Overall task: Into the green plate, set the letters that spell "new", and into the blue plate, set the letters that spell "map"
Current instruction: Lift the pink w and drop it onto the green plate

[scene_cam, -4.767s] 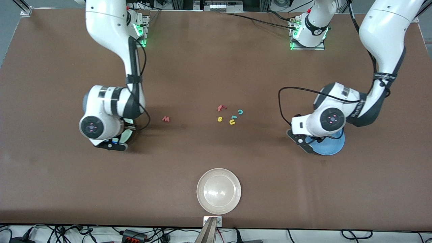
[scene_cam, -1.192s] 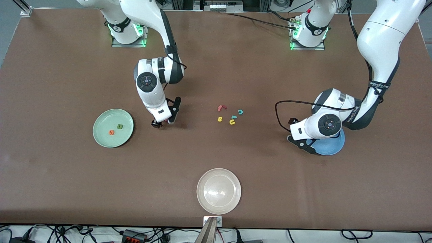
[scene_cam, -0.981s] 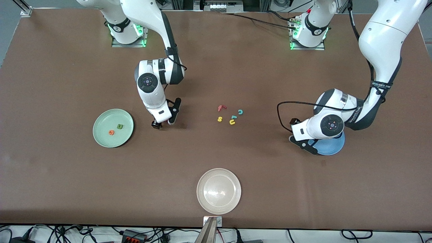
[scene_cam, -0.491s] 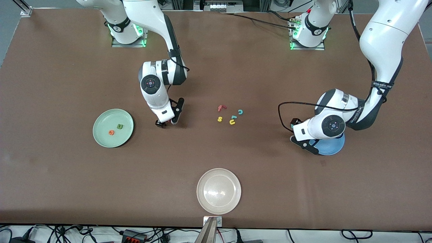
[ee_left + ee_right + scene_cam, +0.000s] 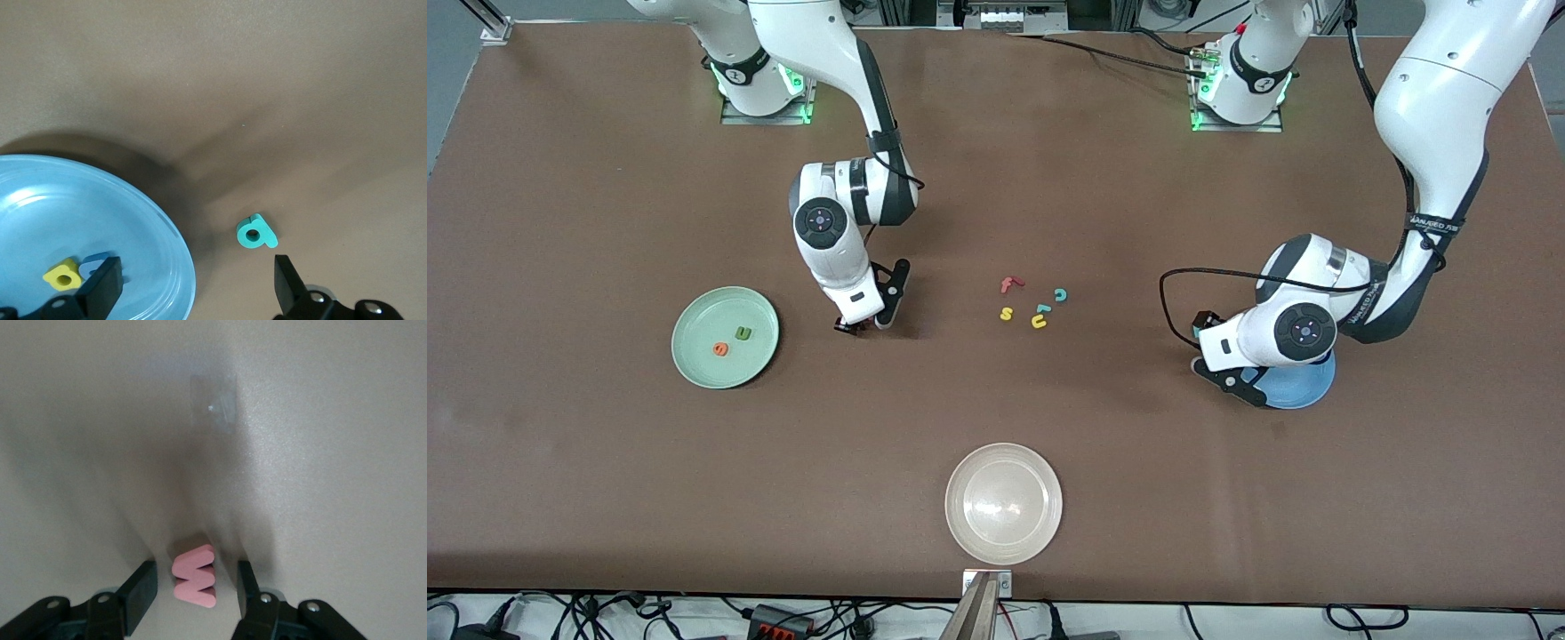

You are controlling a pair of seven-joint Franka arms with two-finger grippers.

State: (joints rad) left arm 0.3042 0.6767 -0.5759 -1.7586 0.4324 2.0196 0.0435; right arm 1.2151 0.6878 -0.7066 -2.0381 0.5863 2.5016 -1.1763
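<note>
**Right claw lowers around the pink w**

Since a second ago my right claw (image 5: 863, 325) has started to close and settled low on the surface (image 5: 996, 178), its fingers (image 5: 140, 587) standing either side of the pinkish-red w (image 5: 195, 576), apart and not yet clamped. On the green plate (image 5: 694, 364), toward the right arm's end, I see the orange e (image 5: 719, 349) and dark green n (image 5: 743, 333). My left claw (image 5: 193, 293) hangs wide open over the blue plate's (image 5: 40, 200) rim. Yellow a (image 5: 61, 277) and blue m (image 5: 90, 267) lie in that plate; teal p (image 5: 256, 233) lies on the surface just beside it.
</note>
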